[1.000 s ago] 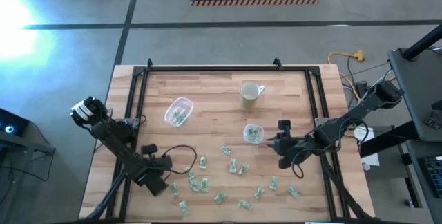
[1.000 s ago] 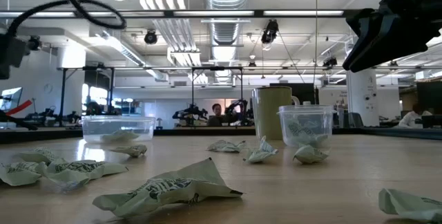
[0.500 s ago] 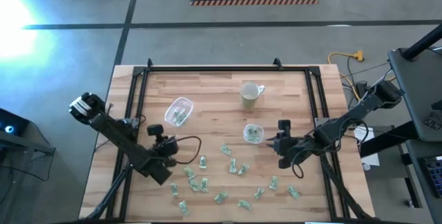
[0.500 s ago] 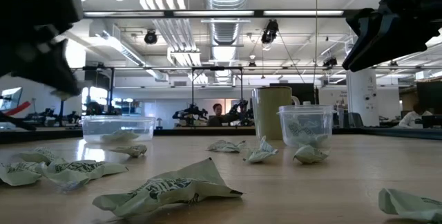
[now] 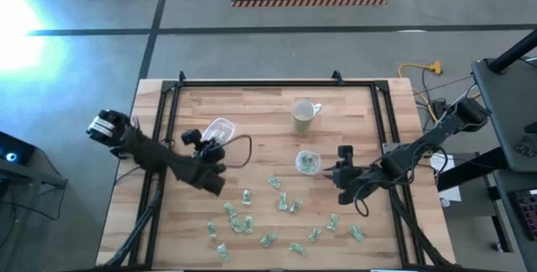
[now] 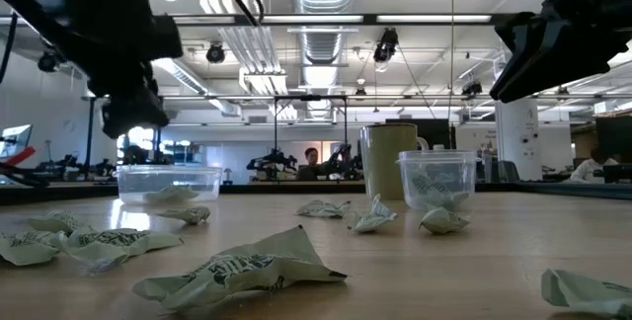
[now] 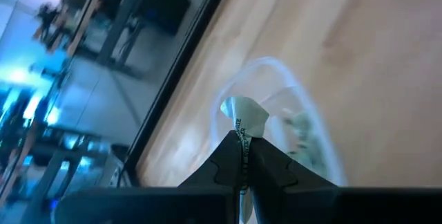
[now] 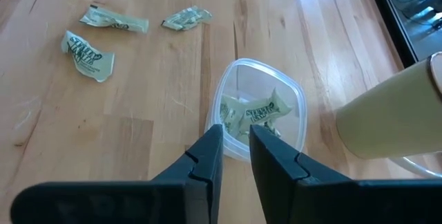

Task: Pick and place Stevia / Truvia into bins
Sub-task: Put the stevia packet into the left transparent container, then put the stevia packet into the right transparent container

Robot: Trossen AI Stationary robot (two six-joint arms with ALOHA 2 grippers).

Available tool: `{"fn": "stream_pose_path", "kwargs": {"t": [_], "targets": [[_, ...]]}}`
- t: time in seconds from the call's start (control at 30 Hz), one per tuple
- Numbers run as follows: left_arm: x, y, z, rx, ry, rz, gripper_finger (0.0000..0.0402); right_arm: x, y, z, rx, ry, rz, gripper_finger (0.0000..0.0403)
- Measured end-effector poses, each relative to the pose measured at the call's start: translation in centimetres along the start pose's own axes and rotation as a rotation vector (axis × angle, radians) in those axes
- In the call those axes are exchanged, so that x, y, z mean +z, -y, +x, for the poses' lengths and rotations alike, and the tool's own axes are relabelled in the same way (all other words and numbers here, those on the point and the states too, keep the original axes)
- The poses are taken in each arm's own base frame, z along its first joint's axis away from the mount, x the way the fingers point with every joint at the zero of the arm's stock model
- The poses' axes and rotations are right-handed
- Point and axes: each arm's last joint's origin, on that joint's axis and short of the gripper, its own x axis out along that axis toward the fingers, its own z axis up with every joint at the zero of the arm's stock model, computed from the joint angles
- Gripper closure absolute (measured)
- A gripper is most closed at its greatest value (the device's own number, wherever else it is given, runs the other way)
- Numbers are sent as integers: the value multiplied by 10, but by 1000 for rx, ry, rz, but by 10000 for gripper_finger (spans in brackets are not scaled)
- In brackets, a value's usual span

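Clear plastic, wide and round-rimmed: that is the bin [image 5: 217,134] my left gripper [image 7: 243,156] hangs over, near the table's left rail. My left fingers are clenched on one green-and-white Stevia packet [image 7: 244,117], which pokes out past the fingertips with the bin's rim showing right behind it. A few packets already lie on that bin's floor [image 6: 170,195].

My right gripper [image 8: 235,143] waits just beside the smaller squarish bin [image 5: 308,162] near the middle of the table, its fingers a narrow gap apart and holding nothing. From the right wrist view, that cup [image 8: 261,118] has several crumpled packets piled inside. The pale mug [image 5: 304,114] stands farther back on the wooden table [image 5: 260,104], apart from both bins; I cannot tell whether anything is in it.

Loose packets [image 5: 242,222] remain scattered across the front half of the table, between and in front of my two arms. From the low view one crumpled packet [image 6: 242,268] lies closest to the camera, with others spread behind it toward the bins.
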Motion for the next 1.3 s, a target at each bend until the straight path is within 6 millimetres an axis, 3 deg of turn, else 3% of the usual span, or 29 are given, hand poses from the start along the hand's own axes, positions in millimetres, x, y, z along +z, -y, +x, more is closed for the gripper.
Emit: {"fn": "stream_pose_path", "kwargs": {"t": [0.27, 0.7, 0.8, 1.03, 1.3], "targets": [[7, -13, 30, 59, -122, 25, 391, -3, 0, 1, 0, -7, -4, 339], [24, -14, 36, 26, -117, 65, 252, -3, 0, 1, 2, 0, 1, 340], [26, -14, 35, 11, -123, 58, 239, -4, -2, 3, 34, 3, 13, 342], [42, -16, 20, -56, -88, 8, 235, -7, -11, 2, 336, -70, 92, 337], [45, -12, 1, -111, -27, 4, 235, -22, -23, 9, 455, -100, 152, 322]]}}
